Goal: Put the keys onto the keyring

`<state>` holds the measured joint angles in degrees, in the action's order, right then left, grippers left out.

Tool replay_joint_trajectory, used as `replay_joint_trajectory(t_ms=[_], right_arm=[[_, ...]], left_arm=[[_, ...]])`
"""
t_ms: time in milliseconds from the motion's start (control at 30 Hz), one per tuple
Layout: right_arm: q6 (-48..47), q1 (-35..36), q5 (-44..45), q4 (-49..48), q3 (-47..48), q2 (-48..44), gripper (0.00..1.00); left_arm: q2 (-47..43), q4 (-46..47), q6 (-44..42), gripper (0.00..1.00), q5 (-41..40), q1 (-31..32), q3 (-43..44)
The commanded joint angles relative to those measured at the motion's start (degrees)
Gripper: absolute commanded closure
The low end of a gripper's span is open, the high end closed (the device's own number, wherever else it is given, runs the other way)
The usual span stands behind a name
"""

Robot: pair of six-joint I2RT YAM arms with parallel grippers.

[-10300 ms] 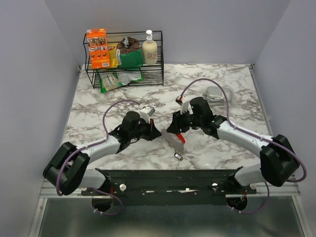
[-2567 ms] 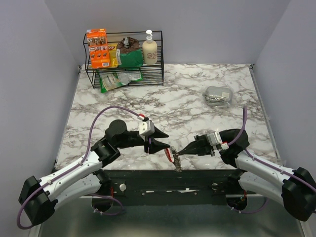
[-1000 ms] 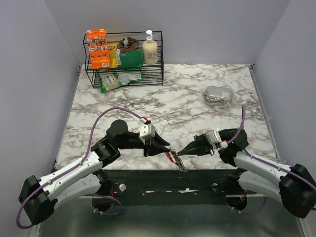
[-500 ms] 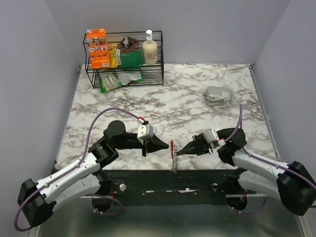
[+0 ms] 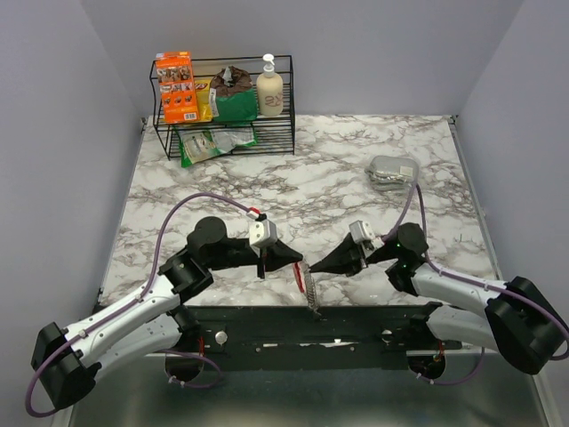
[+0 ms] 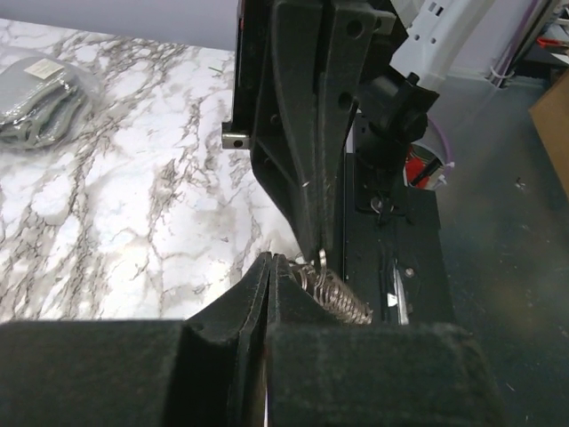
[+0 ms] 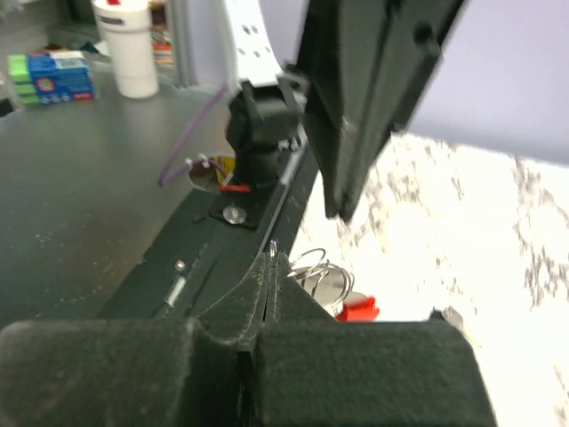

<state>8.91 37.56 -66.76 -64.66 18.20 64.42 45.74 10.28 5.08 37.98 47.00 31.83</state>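
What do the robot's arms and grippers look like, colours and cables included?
The left arm and right arm have white link shells and black joints. A purple cable loops along each to the wrist, beside a small pale grey block. The left gripper and right gripper are matte black, their fingers tapering to narrow wedge tips.

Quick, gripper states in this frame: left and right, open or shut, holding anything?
Left gripper: shut, tips against the keyring; whether it grips it cannot be told.
Right gripper: shut on the keyring.
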Motion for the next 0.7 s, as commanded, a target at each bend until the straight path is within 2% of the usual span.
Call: replay_joint_trajectory(t_ms=[0,33,100,200,300,433,667], right_arm=[[-8.10,0.32,6.81,15.22,4.91,2.28,0.99],[-11.07,0.32,8.91,17.18,5.62,3.59,0.99],[-11.63,0.32,11.03,20.52,7.19,5.44,0.99],[-11.37,0.32,14.11,20.73,7.91,8.08,0.99],[-11.10,0.32,16.66,20.36,7.64,7.04,1.00],[-15.13,0.32,21.40,26.77,8.00,2.65,0.99],[-19.27,0.32,36.59,34.86,7.03,-5.35,1.00]], left_arm=[[-2.14,-1.49,-1.30,0.82,-7.29,0.37,1.13],[-2.84,-1.67,-1.22,0.78,-8.26,0.37,0.95],[-3.81,-1.76,-1.13,0.61,-11.69,0.37,0.69],[-5.30,-1.58,-1.04,0.47,-15.02,0.37,-0.02],[-6.88,-2.98,-1.04,0.41,-17.40,0.37,-0.37],[-8.64,-4.74,-1.39,0.35,-20.39,0.37,-0.46],[-10.67,-5.01,-1.39,0.28,-24.79,0.37,-1.77]])
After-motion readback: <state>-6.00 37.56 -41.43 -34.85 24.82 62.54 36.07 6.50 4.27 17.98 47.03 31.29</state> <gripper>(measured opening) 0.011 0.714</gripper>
